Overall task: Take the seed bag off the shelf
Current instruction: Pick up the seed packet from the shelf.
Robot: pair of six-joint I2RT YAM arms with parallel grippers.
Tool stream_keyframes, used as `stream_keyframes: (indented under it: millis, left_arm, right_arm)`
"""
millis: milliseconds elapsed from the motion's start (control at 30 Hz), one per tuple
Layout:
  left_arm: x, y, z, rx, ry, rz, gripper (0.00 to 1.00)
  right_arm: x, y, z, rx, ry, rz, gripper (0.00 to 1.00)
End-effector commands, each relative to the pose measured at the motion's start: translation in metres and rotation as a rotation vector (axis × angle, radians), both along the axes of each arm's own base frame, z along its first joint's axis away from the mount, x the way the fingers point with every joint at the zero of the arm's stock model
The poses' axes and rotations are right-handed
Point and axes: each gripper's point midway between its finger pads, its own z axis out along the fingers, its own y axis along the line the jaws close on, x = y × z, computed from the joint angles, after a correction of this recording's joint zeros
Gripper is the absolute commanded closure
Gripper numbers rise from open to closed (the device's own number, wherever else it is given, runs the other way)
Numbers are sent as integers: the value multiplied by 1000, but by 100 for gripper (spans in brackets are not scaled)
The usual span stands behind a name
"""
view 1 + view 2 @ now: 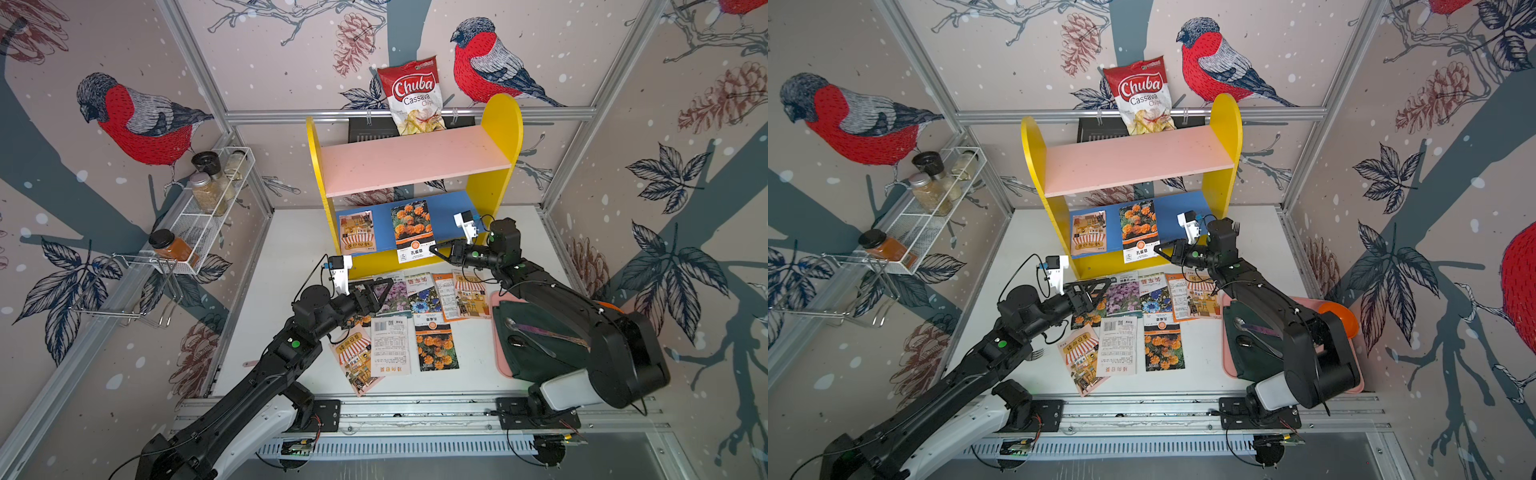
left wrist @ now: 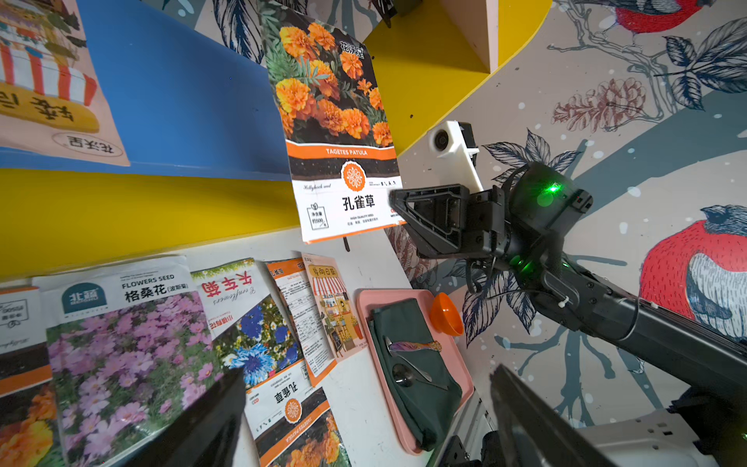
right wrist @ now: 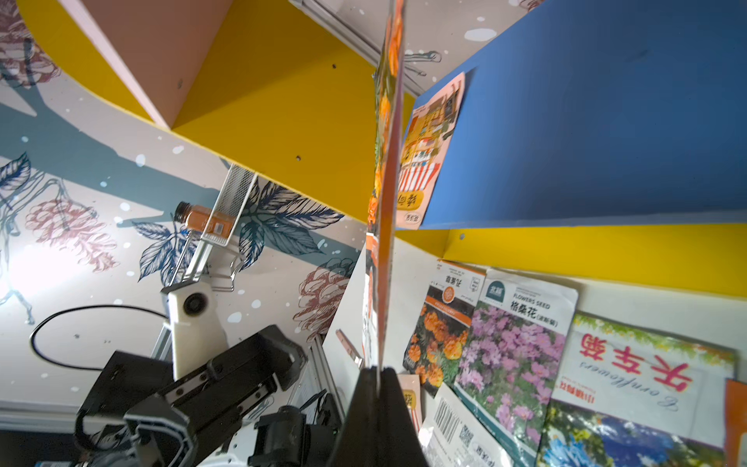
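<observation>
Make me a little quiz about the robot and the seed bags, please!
1. True or false: the right end effector is shut on the marigold seed bag.
2. Which part of the shelf has the shop-picture seed bag lying on it? A. the pink upper board B. the blue lower board C. neither
3. Fill in: the left end effector is ___ (open or shut).
Key: 1 true; 2 B; 3 open.

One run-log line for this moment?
right jaws: shut on marigold seed bag | bag: overhanging shelf front | left jaws: open
</observation>
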Motion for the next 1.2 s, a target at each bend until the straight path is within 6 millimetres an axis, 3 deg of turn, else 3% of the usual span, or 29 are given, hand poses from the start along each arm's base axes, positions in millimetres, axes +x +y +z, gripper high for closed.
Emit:
stream_keyframes:
  millis: [0,200,333,367,500,633,733,867,1000,1100,1167]
  left_arm:
    - [-4,-4,21,-76,-61,-57,10]
    - [-1,-3,25,-100,-79,-71,13]
    - [2,-3,28,-119,-86,-73,15]
    - [2,-3,29,-123,-91,-72,16]
    - [5,-3,28,-138,-88,-70,18]
    - [6,-1,30,-158,-94,-63,27]
    - [7,1,30,-174,-92,-62,37]
    - [7,1,31,-189,-92,-65,58]
    - [7,1,29,-195,-80,-69,68]
    - [7,0,28,-198,-76,-77,88]
    - [7,0,27,-200,-71,-79,94]
  right_arm:
    - [-27,4,5,-7,-23,74,100]
    - [-66,10,17,15,-42,157,100]
    - [-81,17,13,11,-32,192,100]
    - [-89,16,22,26,-54,202,100]
    - [-102,23,22,32,-58,235,100]
    - [-109,28,18,36,-51,255,100]
    - [-115,31,20,44,-51,274,100]
    - [-116,33,21,46,-56,277,100]
    - [-117,33,21,48,-55,279,100]
    - [-117,34,23,49,-61,277,100]
    - [-117,33,22,46,-60,273,100]
